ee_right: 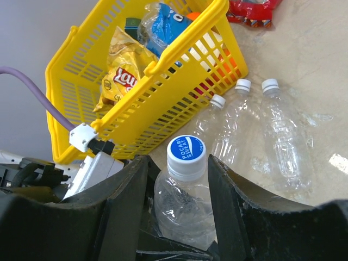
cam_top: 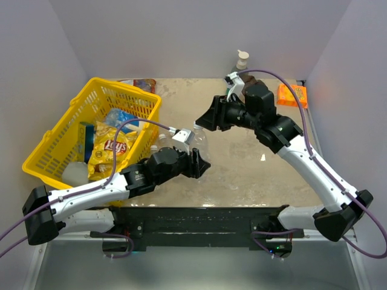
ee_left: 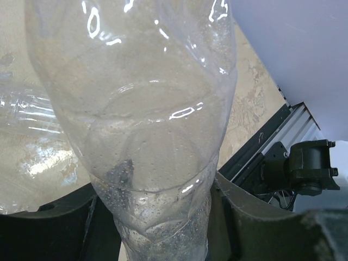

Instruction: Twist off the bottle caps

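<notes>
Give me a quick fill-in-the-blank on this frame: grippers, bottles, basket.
1. The left gripper holds a clear bottle; its cap, flanked by the open right gripper, is blue and ____.
2. ____ more capped bottles lie on the table beside the basket.
3. The Lay's bag sits in a basket coloured ____.

Missing words: white; Three; yellow.

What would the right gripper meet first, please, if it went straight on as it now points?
Most likely the blue-and-white cap on the clear bottle held by the left gripper; it sits between the right gripper's open fingers, though depth is unclear.
</notes>
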`<action>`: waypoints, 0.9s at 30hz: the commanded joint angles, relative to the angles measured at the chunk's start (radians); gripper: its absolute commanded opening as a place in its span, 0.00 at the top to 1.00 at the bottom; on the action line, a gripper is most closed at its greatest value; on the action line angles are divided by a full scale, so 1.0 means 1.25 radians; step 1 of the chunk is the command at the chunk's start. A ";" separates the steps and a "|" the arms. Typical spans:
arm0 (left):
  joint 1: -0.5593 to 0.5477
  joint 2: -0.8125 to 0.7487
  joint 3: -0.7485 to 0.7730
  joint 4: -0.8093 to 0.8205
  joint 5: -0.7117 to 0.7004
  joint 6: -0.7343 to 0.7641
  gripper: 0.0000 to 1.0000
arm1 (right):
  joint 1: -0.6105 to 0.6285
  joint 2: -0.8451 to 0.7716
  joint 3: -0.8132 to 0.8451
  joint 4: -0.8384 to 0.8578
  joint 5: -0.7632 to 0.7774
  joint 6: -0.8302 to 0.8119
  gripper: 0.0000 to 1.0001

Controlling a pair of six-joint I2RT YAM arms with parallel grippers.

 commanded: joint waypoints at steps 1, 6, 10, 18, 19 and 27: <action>-0.004 0.003 0.043 0.024 -0.024 -0.011 0.61 | 0.022 0.017 0.035 0.006 0.025 -0.011 0.50; -0.005 0.003 0.042 0.024 -0.023 -0.010 0.61 | 0.034 0.023 0.043 0.006 0.032 -0.015 0.53; -0.005 0.003 0.042 0.024 -0.021 -0.010 0.61 | 0.041 0.027 0.046 0.009 0.035 -0.015 0.54; -0.005 0.003 0.043 0.024 -0.021 -0.010 0.62 | 0.054 0.054 0.067 -0.031 0.077 -0.032 0.55; -0.007 0.003 0.043 0.024 -0.021 -0.010 0.62 | 0.056 0.056 0.070 -0.037 0.080 -0.034 0.55; -0.007 0.002 0.044 0.024 -0.021 -0.011 0.62 | 0.061 0.066 0.072 -0.048 0.104 -0.042 0.66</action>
